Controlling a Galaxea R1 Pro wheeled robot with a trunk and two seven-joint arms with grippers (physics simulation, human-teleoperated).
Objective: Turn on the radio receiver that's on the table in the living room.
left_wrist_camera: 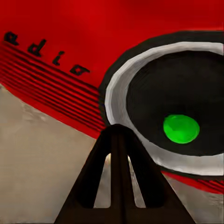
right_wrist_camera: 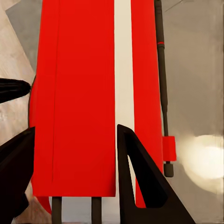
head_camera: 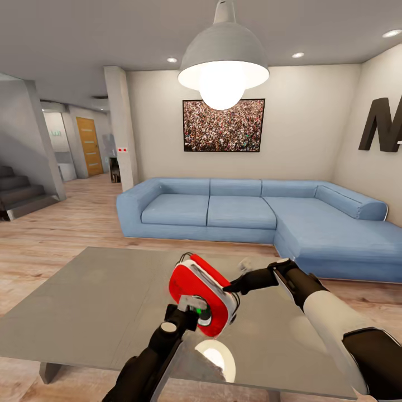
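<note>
Here my right arm reaches in from the right, its claw clamped across the radio receiver, fingers on either side of the red body in the right wrist view. My left arm comes up from below, its claw closed, tip at the round dial with its green dot. The radio is held tilted above the desk, face toward me, long axis slanting down to the right. The desk's near edge lies just below; the sofa stands well beyond.
</note>
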